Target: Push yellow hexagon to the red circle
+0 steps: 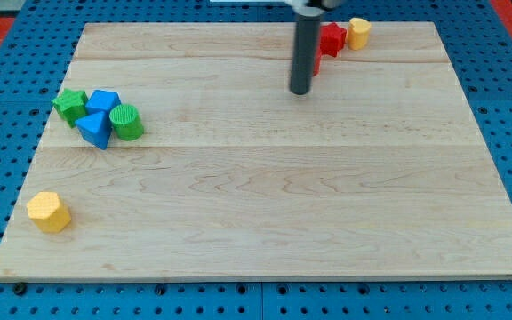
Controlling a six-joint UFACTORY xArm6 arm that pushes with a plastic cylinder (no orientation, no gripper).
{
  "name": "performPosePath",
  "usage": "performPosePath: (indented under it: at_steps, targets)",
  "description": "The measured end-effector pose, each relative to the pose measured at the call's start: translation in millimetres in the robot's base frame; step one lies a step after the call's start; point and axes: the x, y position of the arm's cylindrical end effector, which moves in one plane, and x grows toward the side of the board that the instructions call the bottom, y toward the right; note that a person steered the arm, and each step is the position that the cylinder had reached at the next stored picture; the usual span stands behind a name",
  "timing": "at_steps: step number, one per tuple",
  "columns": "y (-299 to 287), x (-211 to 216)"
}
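The yellow hexagon (49, 212) lies near the board's bottom left corner. My tip (300, 92) rests on the board near the top centre, far to the upper right of the hexagon. A red block (332, 38) sits just right of the rod near the top edge. A sliver of red (316, 64) shows beside the rod below it. The rod hides part of the red, so I cannot tell which piece is the circle.
A yellow block (358, 32) touches the red block's right side at the top edge. At the left a green star (70, 104), a blue cube (104, 100), a blue triangle (95, 130) and a green cylinder (127, 123) are clustered together.
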Motion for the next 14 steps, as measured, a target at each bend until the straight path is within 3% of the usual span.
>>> performPosePath:
  at_steps: [1, 4, 5, 6, 7, 8, 9, 10, 13, 14]
  targets:
    - [5, -37]
    - [46, -37]
    - [34, 21]
    - [21, 131]
    - [-63, 241]
    - [-158, 284]
    - [-272, 286]
    - [-333, 253]
    - [-169, 182]
    - [-223, 172]
